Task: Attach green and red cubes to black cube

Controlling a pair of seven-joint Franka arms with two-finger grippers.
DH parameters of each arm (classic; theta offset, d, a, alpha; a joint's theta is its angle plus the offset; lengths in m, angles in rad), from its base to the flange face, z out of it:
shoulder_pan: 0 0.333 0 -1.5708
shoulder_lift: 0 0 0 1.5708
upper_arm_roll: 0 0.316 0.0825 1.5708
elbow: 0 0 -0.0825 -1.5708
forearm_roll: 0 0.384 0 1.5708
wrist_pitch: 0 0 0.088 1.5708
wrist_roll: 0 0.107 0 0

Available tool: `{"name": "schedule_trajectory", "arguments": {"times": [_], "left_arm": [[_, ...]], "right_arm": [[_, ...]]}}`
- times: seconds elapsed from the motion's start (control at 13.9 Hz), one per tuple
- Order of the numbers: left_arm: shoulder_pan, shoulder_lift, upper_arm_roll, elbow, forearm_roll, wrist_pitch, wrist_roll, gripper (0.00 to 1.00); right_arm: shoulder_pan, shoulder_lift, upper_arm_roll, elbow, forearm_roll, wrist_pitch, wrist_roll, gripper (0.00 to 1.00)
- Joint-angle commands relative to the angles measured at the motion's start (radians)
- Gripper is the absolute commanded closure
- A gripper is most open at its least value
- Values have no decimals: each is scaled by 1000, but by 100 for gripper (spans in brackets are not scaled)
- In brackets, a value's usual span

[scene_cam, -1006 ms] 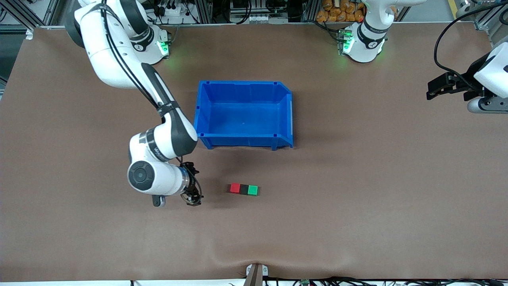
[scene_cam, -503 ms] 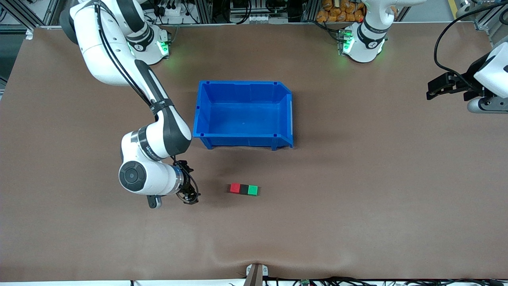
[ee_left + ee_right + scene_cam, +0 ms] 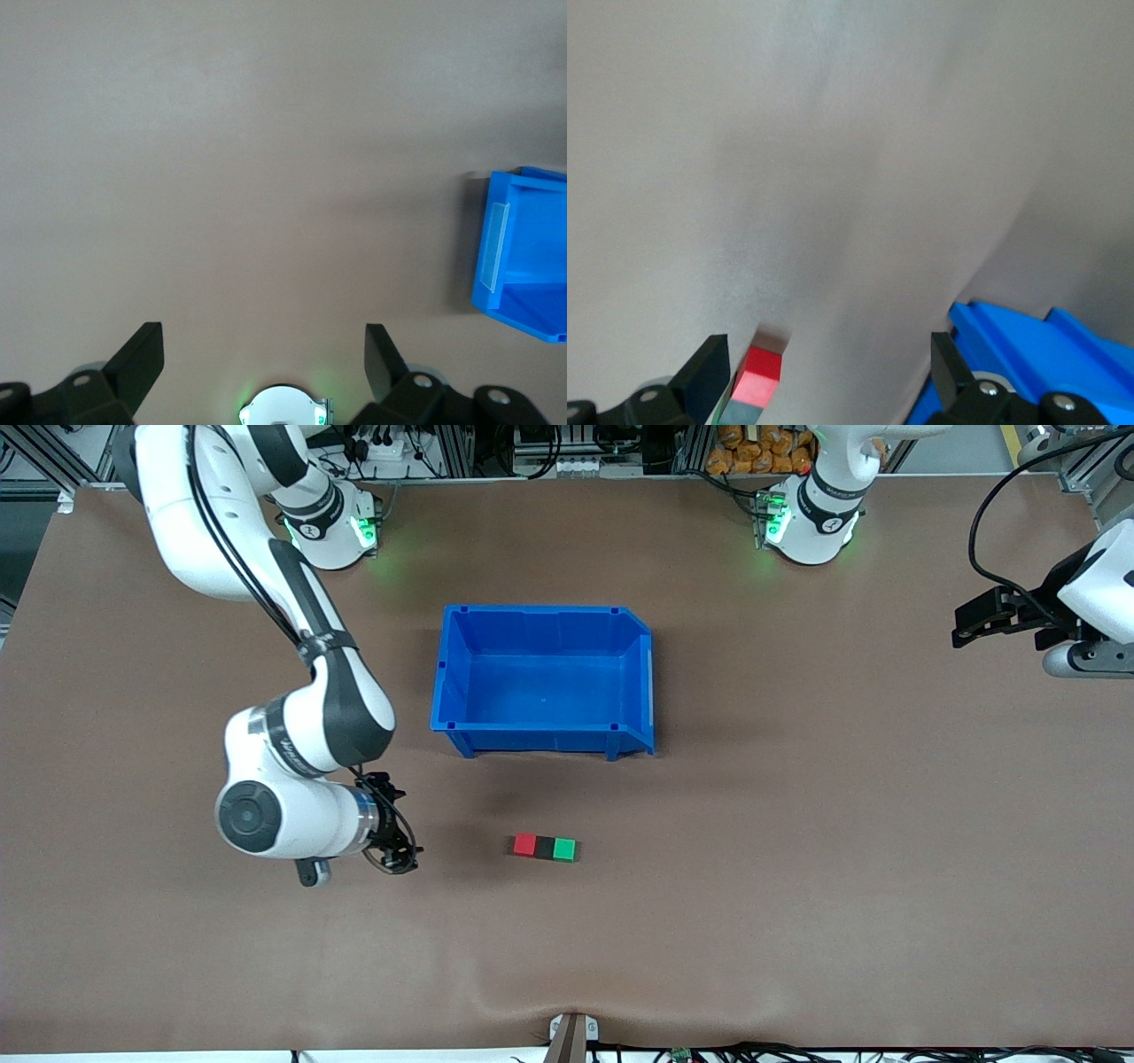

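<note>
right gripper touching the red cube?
Apart. Front view shows bare table between the right gripper and the red cube.

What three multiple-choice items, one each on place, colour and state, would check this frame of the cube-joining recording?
1. Where does the row of cubes lie?
A. in the blue bin
B. on the table, nearer the front camera than the blue bin
C. in the right gripper

2. Which colour is the middle cube of the row?
A. black
B. red
C. green

3. How is the right gripper?
A. shut on the red cube
B. shut on nothing
C. open, holding nothing

Key:
1 B: the row sits on the table, lower in the front view than the blue bin.
2 A: the black cube lies between the red cube and the green cube.
3 C: the right gripper shows spread fingers over bare table; the left gripper waits open.
</note>
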State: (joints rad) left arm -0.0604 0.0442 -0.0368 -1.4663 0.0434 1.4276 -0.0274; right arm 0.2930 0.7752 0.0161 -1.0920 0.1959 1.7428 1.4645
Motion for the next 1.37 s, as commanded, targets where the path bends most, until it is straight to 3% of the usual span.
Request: {"name": "schedule_trajectory", "arguments": {"times": [0.0, 0.36, 1.29], "left_arm": [[2, -15, -3, 0, -11, -15, -5, 0], [2, -15, -3, 0, -11, -15, -5, 0], [1, -15, -3, 0, -11, -15, -5, 0]], "right_arm": [[-23, -59, 5, -19, -12, -46, -84, 0], [-29, -122, 9, -20, -96, -55, -205, 0], [-149, -227, 8, -31, -107, -229, -604, 0]]}}
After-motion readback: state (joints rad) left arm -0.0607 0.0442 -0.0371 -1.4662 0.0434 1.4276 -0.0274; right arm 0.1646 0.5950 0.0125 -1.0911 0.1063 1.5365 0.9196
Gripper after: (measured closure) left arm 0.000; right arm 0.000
